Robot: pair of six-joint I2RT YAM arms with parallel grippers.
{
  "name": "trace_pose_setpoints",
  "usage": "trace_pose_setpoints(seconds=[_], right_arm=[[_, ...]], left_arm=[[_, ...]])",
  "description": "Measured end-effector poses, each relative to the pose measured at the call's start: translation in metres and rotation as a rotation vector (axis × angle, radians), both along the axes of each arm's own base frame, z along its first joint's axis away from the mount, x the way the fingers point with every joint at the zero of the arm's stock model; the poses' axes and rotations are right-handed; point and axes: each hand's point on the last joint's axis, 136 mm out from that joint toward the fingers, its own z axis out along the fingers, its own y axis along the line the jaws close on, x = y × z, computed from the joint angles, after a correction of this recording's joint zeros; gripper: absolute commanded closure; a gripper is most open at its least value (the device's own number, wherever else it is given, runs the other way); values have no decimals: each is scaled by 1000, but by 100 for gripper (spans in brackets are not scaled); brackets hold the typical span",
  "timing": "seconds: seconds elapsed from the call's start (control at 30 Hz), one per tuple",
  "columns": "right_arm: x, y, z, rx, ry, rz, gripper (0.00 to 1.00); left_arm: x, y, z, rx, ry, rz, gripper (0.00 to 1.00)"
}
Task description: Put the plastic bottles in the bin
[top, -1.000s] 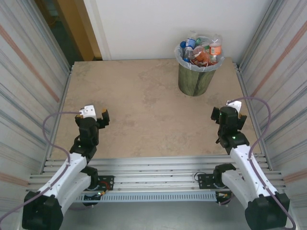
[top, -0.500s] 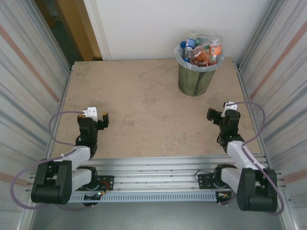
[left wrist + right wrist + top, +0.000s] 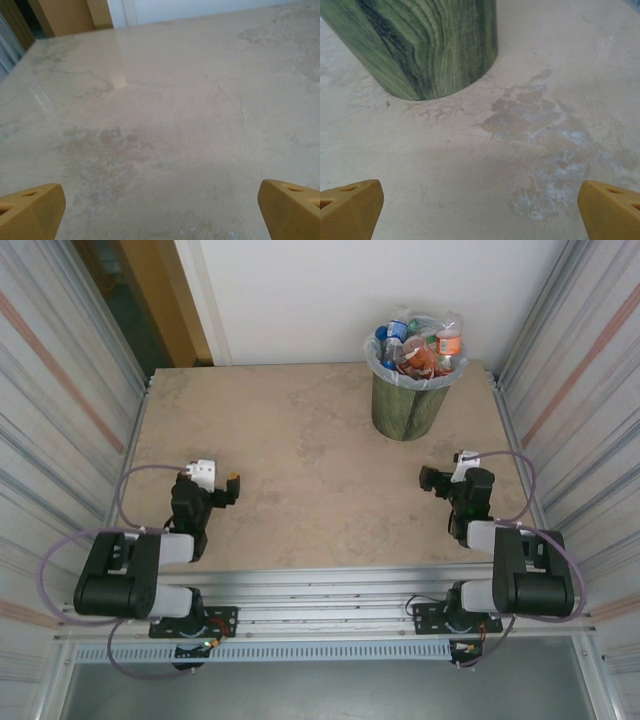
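I count one bin (image 3: 408, 405), round and dark green with a clear bag folded over its rim, standing on the far right part of the table (image 3: 300, 440), close to the back wall. The plastic bottles (image 3: 420, 345) are piled inside it and rise above the rim. I can pick out blue caps, a white cap and orange and red labels, but the heap is too tangled for an exact count. I have two arms, both folded low at the near edge. The left gripper (image 3: 220, 475) sits over the near left of the table with its jaws spread wide. On its wrist camera the two yellow fingertips (image 3: 30, 210) stand at the bottom corners, with bare tabletop between them. The right gripper (image 3: 445, 468) sits over the near right, near the bin but apart from it, and its jaws are also spread wide. Its wrist camera looks at the lower wall of the bin (image 3: 420, 45), just beyond the two fingertips (image 3: 610, 210), with stained tabletop between.
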Motion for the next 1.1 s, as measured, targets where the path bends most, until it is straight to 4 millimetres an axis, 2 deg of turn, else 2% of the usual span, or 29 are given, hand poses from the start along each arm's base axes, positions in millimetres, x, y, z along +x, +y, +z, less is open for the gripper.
trace_pose_setpoints(seconds=[0.1, 0.17, 0.27, 0.33, 0.4, 0.53, 1.1], right_arm=[[4, 2, -7, 7, -4, 22, 2], [7, 4, -14, 11, 1, 41, 2], [7, 10, -26, 15, 27, 80, 2], [10, 13, -25, 18, 29, 97, 2], [17, 12, -17, 15, 11, 96, 2], [26, 8, -7, 3, -15, 76, 2], [25, 7, -11, 1, 2, 68, 2]], left_arm=[[6, -3, -18, 7, 46, -13, 1], [10, -4, -20, 8, 65, -21, 1], [27, -4, -6, -15, 51, -38, 1], [38, 6, 6, -42, 31, -27, 1], [41, 13, 10, -56, 26, -11, 1], [38, 10, 1, -69, 64, -23, 1], [36, 7, -4, -75, 90, -31, 1]])
